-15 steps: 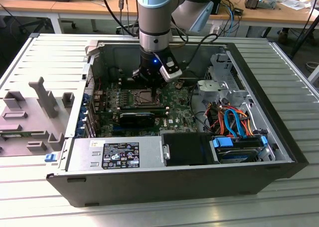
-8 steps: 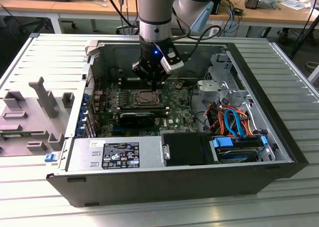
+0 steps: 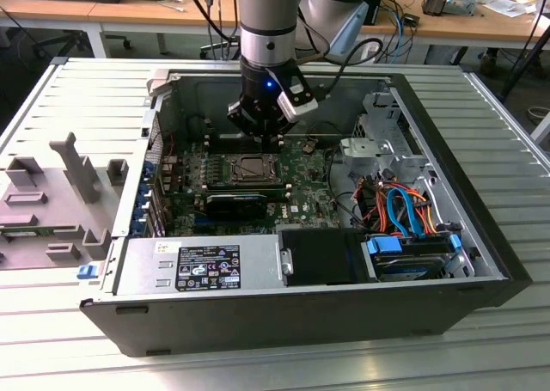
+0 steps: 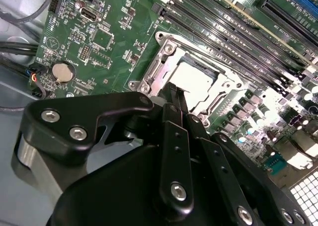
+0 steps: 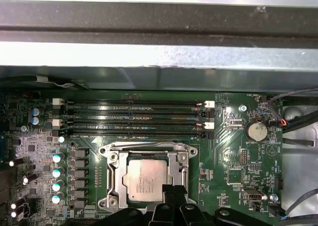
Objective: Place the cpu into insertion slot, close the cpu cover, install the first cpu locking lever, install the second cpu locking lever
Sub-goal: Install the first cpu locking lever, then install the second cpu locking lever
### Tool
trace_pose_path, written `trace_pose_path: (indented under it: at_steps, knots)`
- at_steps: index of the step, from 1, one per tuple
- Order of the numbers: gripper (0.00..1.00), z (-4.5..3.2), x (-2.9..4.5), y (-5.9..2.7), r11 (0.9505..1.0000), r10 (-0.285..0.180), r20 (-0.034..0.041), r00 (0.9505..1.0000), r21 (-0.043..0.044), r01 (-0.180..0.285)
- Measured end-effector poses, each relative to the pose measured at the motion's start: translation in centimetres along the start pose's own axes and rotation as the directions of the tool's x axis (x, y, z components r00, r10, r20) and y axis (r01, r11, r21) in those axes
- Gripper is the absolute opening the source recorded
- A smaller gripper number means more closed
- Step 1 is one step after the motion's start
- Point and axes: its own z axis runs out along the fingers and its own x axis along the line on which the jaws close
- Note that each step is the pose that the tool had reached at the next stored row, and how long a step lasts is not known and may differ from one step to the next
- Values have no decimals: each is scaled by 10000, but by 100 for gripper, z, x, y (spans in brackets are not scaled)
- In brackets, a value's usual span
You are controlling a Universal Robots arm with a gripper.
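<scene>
The pincer [image 4: 180,98], fingers closed together and holding nothing, is hovering at the cover [image 5: 147,154] over the seated cpu [image 5: 145,181], risking scraping it.

Dull silver-grey square cpu [image 5: 144,181] sits in a shiny silver metal cpu cover [image 5: 113,175], green circuit board [image 5: 233,151] around (black gripper [image 5: 175,195] though).

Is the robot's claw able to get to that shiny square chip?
Probably yes. The claw hangs right at the edge of the cpu sitting in the insertion slot, with nothing between them.
</scene>
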Motion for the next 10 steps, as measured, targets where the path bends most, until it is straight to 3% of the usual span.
trace_pose_path:
  at_steps: [7, 10]
  knots:
    - [11, -2, 0, -6, 10000, -3, -2, 10000, 4, 3]
    - [11, 1, 1, -65, 10000, -2, 0, 10000, 0, 2]
